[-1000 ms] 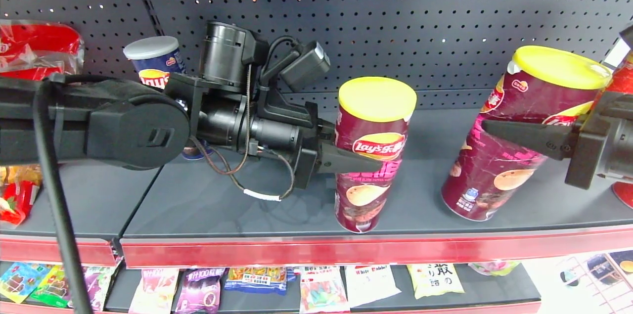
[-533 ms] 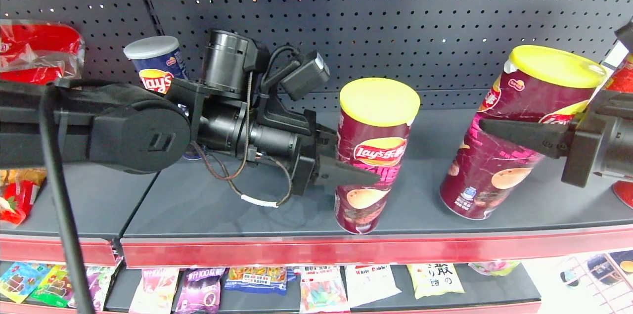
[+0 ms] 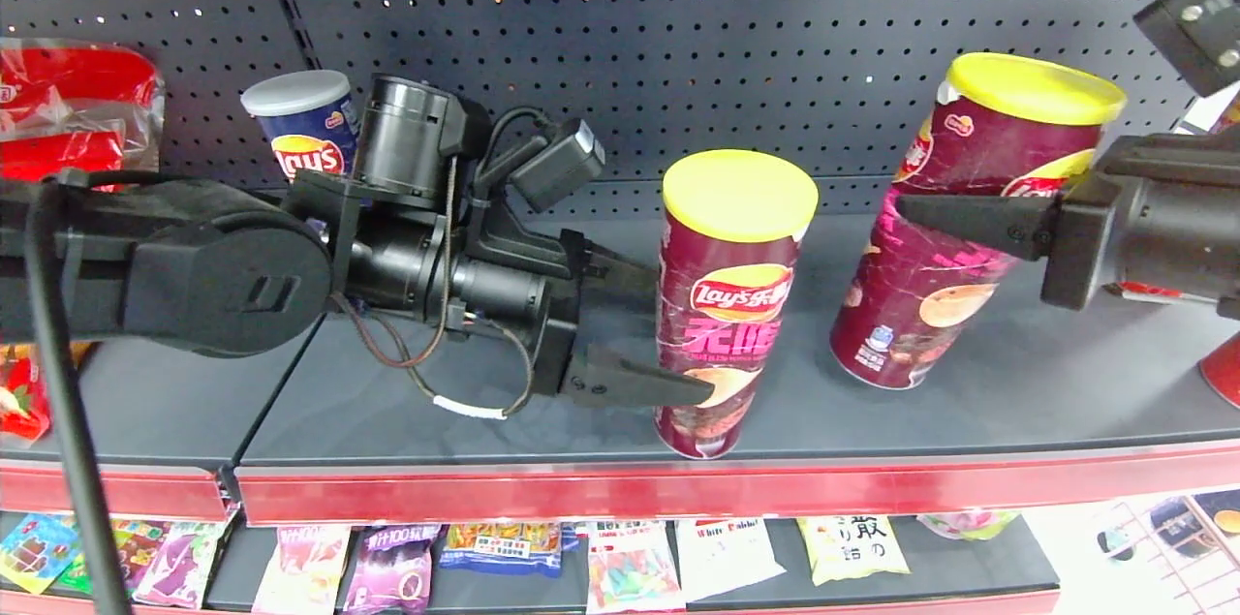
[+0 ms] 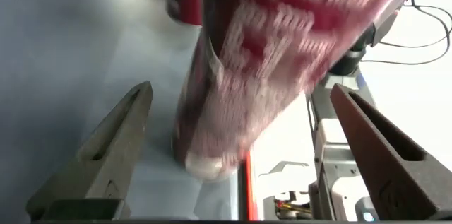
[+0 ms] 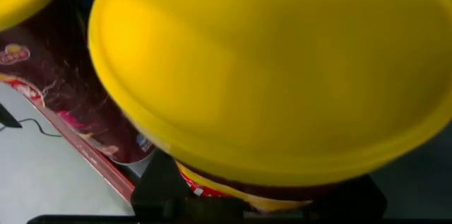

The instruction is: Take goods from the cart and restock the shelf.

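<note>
Head view: my left gripper [image 3: 683, 334] was released, with its two fingers [image 3: 639, 387] spread on either side of the upright purple can [image 3: 736, 305] and the front finger low against the can's lower half. The upright purple can stood on the grey shelf [image 3: 436, 412], close to its red front edge, with its yellow lid on. My right gripper [image 3: 954, 208] was clenched on the tilted purple can [image 3: 920, 257], grasping it just under its yellow lid [image 3: 1032, 87]; the can leaned with its top toward my right. Whether its base touched the shelf could not be told. The two purple cans were near each other but apart.

Left wrist view: both fingers [image 4: 106, 160] of my left gripper [image 4: 244, 153] stood clear of the upright purple can [image 4: 247, 75], with a gap on each side.

Right wrist view: the yellow lid [image 5: 268, 75] of the tilted purple can lay directly before my right gripper [image 5: 261, 196].

Surroundings: a blue can [image 3: 305, 126] stood at the back of the shelf against the pegboard [image 3: 775, 34], a red bag [image 3: 68, 102] lay at my far left, and snack packets [image 3: 620, 557] lined the lower shelf.
</note>
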Robot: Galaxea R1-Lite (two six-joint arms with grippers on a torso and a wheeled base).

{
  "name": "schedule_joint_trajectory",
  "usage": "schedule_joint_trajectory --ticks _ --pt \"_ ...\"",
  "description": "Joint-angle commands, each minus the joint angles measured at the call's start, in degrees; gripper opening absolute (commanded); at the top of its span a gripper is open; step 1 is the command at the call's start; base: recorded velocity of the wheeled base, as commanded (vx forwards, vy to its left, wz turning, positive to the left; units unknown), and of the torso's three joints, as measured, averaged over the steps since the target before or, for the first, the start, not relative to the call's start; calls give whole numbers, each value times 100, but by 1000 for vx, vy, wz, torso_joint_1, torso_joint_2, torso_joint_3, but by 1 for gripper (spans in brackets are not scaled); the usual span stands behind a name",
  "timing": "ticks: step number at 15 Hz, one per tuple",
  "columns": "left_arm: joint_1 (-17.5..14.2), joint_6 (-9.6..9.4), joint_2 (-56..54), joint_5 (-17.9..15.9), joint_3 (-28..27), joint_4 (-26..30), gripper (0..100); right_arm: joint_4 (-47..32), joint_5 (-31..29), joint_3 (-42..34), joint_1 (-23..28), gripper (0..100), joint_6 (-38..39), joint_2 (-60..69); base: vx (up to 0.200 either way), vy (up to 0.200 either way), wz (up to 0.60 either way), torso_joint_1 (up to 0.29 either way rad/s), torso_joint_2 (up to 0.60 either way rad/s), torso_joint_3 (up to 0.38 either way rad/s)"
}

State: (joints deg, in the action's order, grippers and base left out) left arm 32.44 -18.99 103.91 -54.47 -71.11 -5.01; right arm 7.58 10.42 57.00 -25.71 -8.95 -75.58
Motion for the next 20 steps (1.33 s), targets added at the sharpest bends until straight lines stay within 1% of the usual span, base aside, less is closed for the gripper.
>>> schedule_joint_trajectory --ticks 1,2,3,4,6,7,10,13,15,20 --pt "-220 -17 -389 6 396 -9 100 6 12 434 -154 0 -2 -589 0 0 0 0 0 0" --pt "-344 -17 -539 41 607 -9 100 42 65 681 -171 0 -19 -871 0 0 0 0 0 0" --pt "-370 -17 -574 41 660 -9 100 59 83 742 -180 0 -19 -941 0 0 0 0 0 0" --pt "-625 -26 -881 68 1099 0 100 376 127 1102 -180 0 -19 -1495 0 0 0 0 0 0" --pt "-809 -17 -1242 173 1468 0 100 753 118 1349 -198 0 -19 -1969 0 0 0 0 0 0" --pt "-906 -17 -1382 235 1609 0 100 859 109 1410 -242 0 -10 -2101 0 0 0 0 0 0" --pt "-1170 1 -1716 244 1908 0 100 885 118 1428 -400 0 -19 -2286 0 0 0 0 0 0" --pt "-1178 10 -1866 244 2119 0 100 938 127 1489 -408 0 -2 -2382 0 0 0 0 0 0" --pt "-1231 10 -1883 252 2127 0 100 938 135 1603 -514 0 7 -2470 0 0 0 0 0 0" --pt "-1231 10 -1883 252 2127 0 100 938 127 1718 -593 0 7 -2593 0 0 0 0 0 0"
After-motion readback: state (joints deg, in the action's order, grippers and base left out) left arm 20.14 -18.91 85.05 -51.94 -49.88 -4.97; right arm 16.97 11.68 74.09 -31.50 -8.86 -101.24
